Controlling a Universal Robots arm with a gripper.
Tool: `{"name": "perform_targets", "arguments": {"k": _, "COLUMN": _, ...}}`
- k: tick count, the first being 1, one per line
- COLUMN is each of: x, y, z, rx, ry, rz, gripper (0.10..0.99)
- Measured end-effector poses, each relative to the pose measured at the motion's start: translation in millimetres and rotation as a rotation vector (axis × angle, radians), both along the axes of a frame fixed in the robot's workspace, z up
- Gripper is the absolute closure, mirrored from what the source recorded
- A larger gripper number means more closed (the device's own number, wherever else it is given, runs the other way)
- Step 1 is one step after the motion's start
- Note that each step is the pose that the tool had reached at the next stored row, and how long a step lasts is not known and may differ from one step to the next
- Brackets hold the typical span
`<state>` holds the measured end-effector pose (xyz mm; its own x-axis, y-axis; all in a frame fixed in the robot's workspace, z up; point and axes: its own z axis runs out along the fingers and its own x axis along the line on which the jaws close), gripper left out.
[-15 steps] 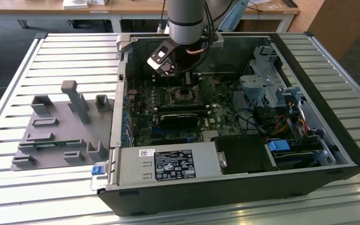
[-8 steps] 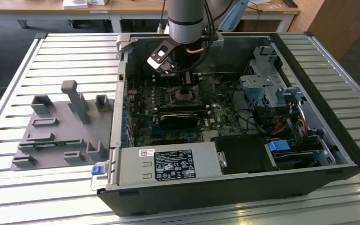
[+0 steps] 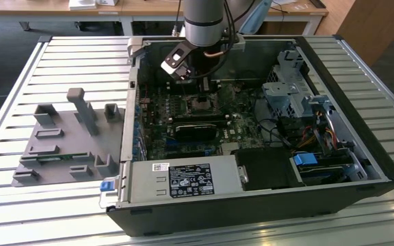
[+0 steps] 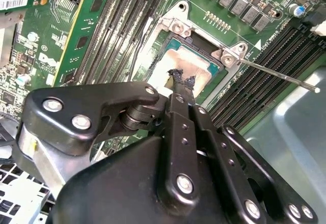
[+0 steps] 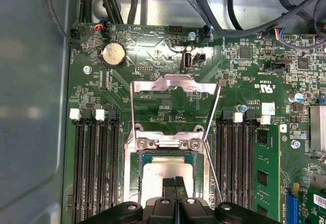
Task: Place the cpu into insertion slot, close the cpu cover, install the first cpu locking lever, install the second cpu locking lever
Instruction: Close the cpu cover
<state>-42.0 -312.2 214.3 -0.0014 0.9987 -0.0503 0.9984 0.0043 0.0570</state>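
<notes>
The gripper (image 5: 175, 181) has its fingers pressed together on nothing, tips resting on the chip (image 5: 153, 177) lying in the socket (image 5: 130, 183); the cover (image 5: 173, 84) lies flipped open; seating well probably needs light, level pressure, no sideways drag.

The hand (image 4: 182, 77) hangs low over the green board (image 4: 30, 81), black fingers (image 4: 178, 117) pressed together, tips right at the cpu (image 4: 198, 61). Touching or just above, can't call it. The cpu lies in the insertion slot (image 4: 177, 26), dull silver top up, with the slot's silvery rim and screws at the corners. A thin metal lever (image 4: 277, 75) sticks out from one corner, across the long black memory slots (image 4: 249, 99). A green memory stick (image 4: 81, 35) stands on the slot's other side, and a grey case wall (image 4: 290, 132) lies past the lever.
</notes>
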Motion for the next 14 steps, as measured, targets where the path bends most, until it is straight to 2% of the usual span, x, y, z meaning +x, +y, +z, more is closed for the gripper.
{"name": "perform_targets", "arguments": {"k": 6, "x": 0.0, "y": -0.1, "z": 2.7, "rx": 0.0, "ry": 0.0003, "rz": 0.0, "gripper": 0.98}}
{"name": "perform_targets", "arguments": {"k": 14, "x": -0.1, "y": -0.1, "z": 13.9, "rx": 0.0, "ry": 0.0004, "rz": 0.0, "gripper": 0.98}}
